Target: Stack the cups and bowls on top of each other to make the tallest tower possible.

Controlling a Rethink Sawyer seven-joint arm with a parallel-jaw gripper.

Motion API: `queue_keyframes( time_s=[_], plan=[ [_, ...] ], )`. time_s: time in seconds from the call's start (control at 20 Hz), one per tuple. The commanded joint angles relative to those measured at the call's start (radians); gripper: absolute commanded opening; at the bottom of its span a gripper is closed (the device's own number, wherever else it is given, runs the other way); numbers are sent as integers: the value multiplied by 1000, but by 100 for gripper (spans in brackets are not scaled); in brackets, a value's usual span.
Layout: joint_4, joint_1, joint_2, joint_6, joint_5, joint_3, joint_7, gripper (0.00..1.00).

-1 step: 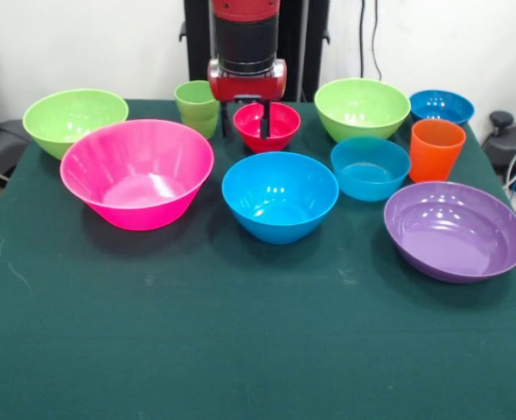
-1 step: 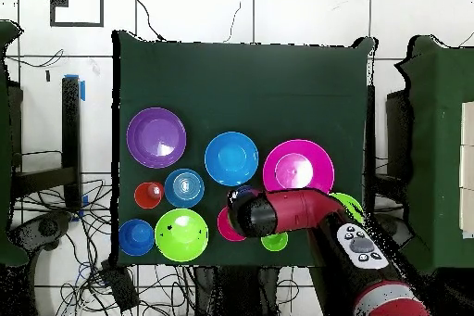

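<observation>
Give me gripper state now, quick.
Gripper: low over the small red bowl, one black tip at its near rim; it is open.

The near half of the worktop [image 1: 240,350] lies bare, and I could sweep across it freely. Toward twelve o'clock it crowds up: the pink bowl [image 1: 137,172], the blue bowl [image 1: 280,194], a smaller blue bowl [image 1: 370,167] and the purple bowl [image 1: 455,229] stand in a row with narrow gaps. I hang over the red bowl [image 1: 268,125] (stacked green cups [image 1: 197,106] just beside, at nine o'clock).
</observation>
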Motion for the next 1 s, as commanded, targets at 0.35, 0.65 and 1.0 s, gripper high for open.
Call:
queue_keyframes(
  time_s=[0.35,0.65,1.0],
  plan=[
    [-16,-12,-46,41,-111,126,-143,100],
    [40,-23,-94,16,-123,140,-121,100],
    [58,-37,-97,14,-134,156,-107,100]
  ],
)
